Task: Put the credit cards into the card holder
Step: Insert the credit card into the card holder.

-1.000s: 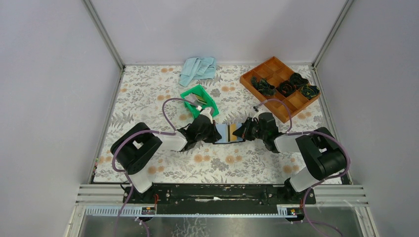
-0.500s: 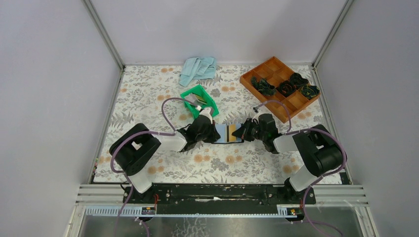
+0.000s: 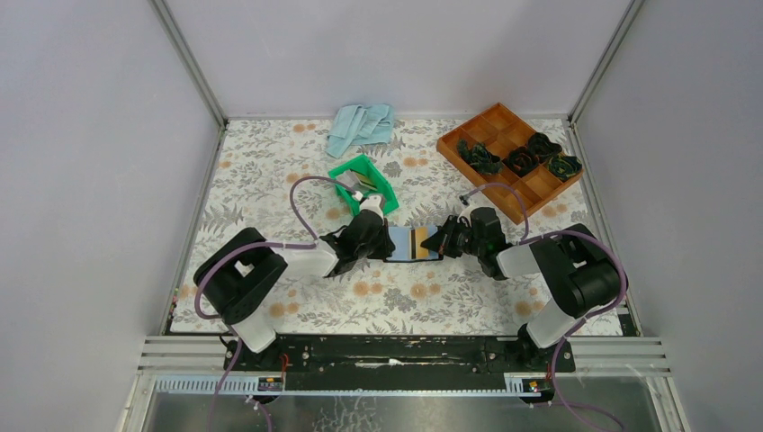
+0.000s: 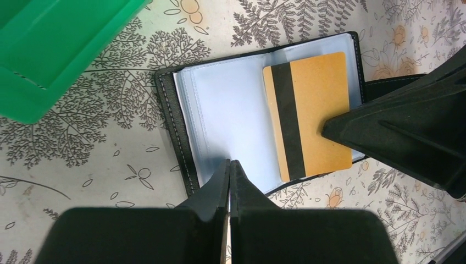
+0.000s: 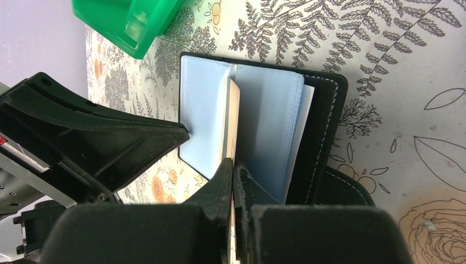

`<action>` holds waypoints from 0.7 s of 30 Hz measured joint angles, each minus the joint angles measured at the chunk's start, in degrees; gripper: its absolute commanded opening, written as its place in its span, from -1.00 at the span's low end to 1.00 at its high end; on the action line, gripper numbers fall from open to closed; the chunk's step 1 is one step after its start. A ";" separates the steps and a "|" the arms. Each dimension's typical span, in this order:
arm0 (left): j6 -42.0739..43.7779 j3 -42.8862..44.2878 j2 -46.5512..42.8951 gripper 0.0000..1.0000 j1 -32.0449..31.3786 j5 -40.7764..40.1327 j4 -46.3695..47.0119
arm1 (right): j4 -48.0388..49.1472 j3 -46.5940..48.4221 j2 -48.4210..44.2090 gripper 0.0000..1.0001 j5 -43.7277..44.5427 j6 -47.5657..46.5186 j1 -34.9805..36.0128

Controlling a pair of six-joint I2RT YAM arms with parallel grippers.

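Floral tablecloth (image 3: 261, 166) under card holder (image 3: 404, 245); grey walls (image 3: 90, 135)

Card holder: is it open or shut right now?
Open: the card holder lies spread, its pale sleeves facing up and a gold card over one page. Whether the card is inside a sleeve, cannot tell.

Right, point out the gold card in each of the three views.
Top view: gold card near the picture's centre, on the open black holder.
Left wrist: card right of centre, face-on, black stripe showing.
Right wrist: card at centre, seen edge-on as a thin pale strip.
Shared landmark: green bin, up and left of the card in all three.
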 measured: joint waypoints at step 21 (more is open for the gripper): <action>0.70 -0.63 -1.18 -1.00 0.00 -4.28 -2.40 | -0.63 0.42 0.22 -1.00 -0.90 -0.92 -0.26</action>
